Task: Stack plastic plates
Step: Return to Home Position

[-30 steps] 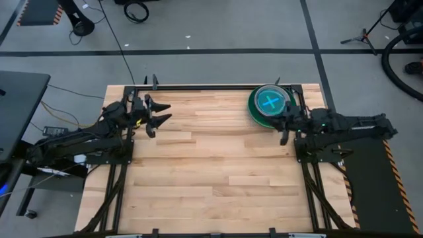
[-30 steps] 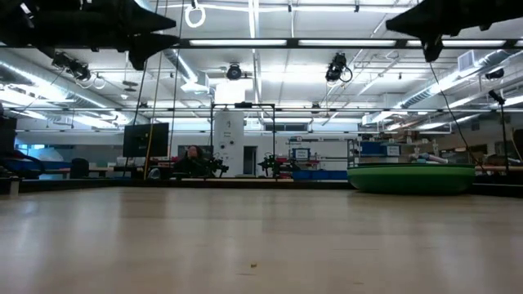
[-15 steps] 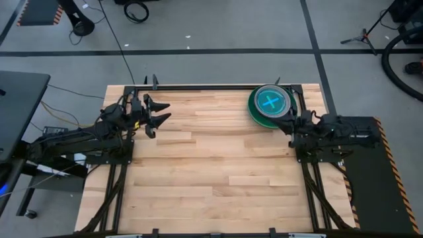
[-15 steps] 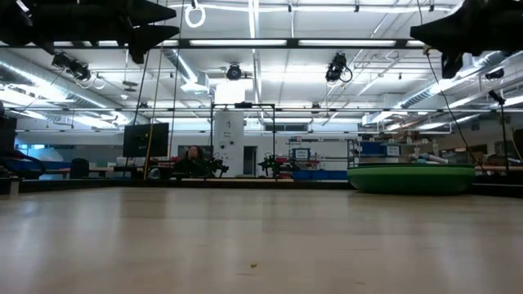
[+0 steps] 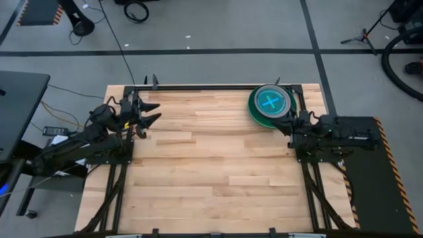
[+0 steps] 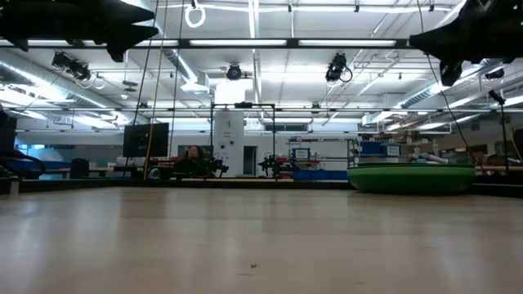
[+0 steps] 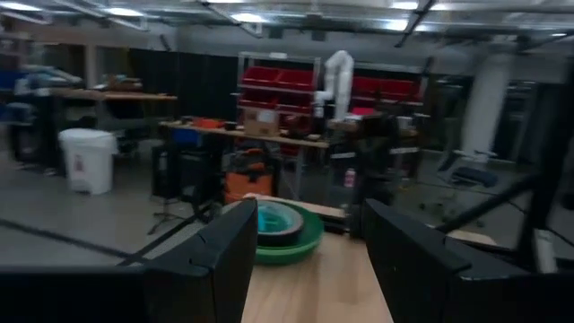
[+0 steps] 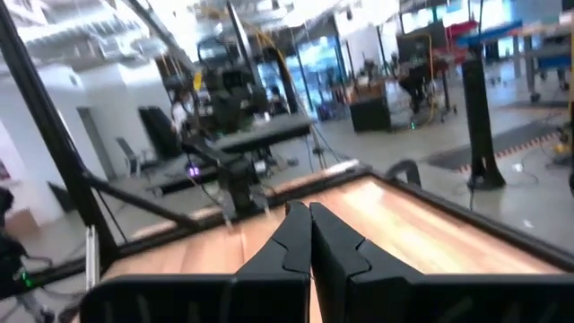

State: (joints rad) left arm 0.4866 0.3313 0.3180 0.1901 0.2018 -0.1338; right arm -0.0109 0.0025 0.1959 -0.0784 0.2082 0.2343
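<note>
Pulled back leftward: left claw, half open.
Pinched closed, right claw (just beside the plate stack); best folded home high, clear of its rim.

Plate stack on table, far-right corner

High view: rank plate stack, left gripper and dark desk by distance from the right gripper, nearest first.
1. Plate stack: top-right corner of the table in the picture, just beside the right gripper.
2. Left gripper: across the table, near its left edge, open.
3. Dark desk: off the table, at the picture's left edge.
</note>
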